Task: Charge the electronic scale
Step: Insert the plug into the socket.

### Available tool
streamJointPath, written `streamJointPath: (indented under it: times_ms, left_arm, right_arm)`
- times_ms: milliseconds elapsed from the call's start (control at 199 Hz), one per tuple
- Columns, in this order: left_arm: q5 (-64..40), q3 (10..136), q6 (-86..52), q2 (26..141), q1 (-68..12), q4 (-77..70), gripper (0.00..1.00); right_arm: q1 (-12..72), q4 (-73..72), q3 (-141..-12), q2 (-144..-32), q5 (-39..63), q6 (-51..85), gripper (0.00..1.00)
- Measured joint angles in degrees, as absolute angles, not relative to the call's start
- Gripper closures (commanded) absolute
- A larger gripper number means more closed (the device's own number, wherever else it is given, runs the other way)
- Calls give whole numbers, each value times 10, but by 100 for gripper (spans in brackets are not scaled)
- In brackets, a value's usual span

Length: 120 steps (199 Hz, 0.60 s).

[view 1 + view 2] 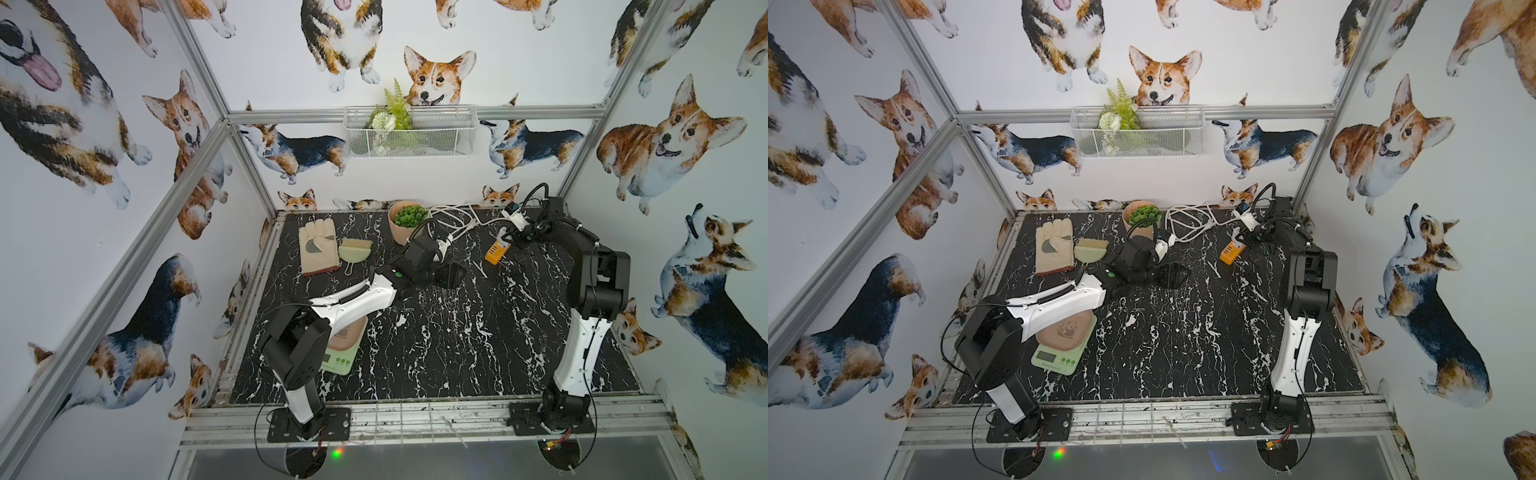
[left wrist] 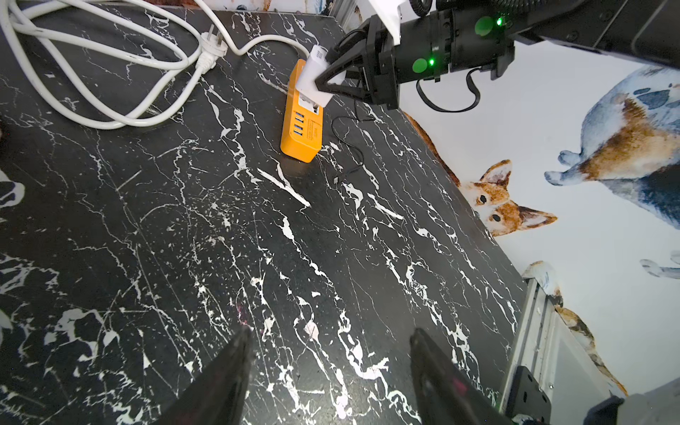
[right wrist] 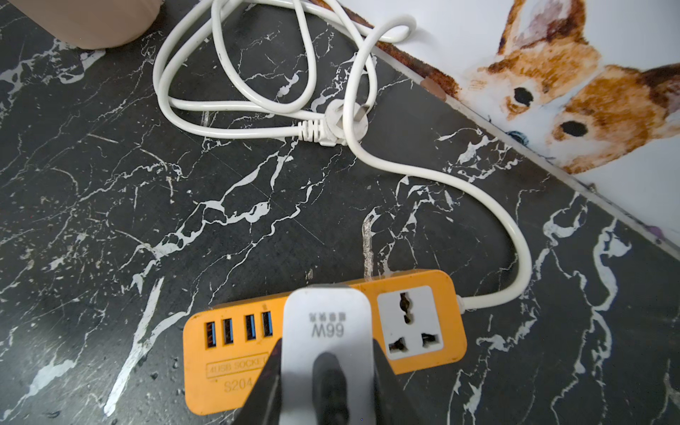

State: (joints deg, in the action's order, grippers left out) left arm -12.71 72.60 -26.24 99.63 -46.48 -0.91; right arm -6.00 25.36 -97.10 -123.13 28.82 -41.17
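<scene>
Right now the right claw [image 3: 327, 371] is clenched on the white charger block [image 3: 325, 323], its fingers [image 3: 265, 390] pressed to either side. The block sits on top of the orange power strip [image 3: 220, 368], over the socket next to the four USB ports. Whether its pins are fully in is hard to say, because the block hides that socket. A second socket shows just beside the block. From that end the strip's white cord [image 3: 515, 257] loops away toward the back edge of the tabletop [image 3: 110, 184], and its plug [image 3: 342, 125] lies loose among the coils.

Over to the left claw [image 2: 331, 371]: released, jaws spread wide, hanging above the marble pattern near the middle of the tabletop.

And the electronic scale [image 1: 1059, 353]? Well apart from all this, near the front-left corner, flat on the tabletop, its panda tray [image 1: 1065, 330] partly under the left arm [image 1: 1059, 303].
</scene>
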Motion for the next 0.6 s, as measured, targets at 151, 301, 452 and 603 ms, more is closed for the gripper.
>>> streamJointPath:
  times_ms: [151,301,452,603]
  left_arm:
    - [-131,726,-266,996,-465,-10,30]
    - [-134,726,-268,996,-465,-10,29]
    - [-136,726,-271,996,-465,-10,29]
    - [-137,724,-272,994,-465,-17,29]
  right_arm:
    - [-56,260,-973,-1231,284,-425,100]
    - [-47,264,-986,-1241,280,-426,100]
    - [-33,269,-987,-1247,276,-415,100]
    - [-30,267,-986,-1247,272,-404,100]
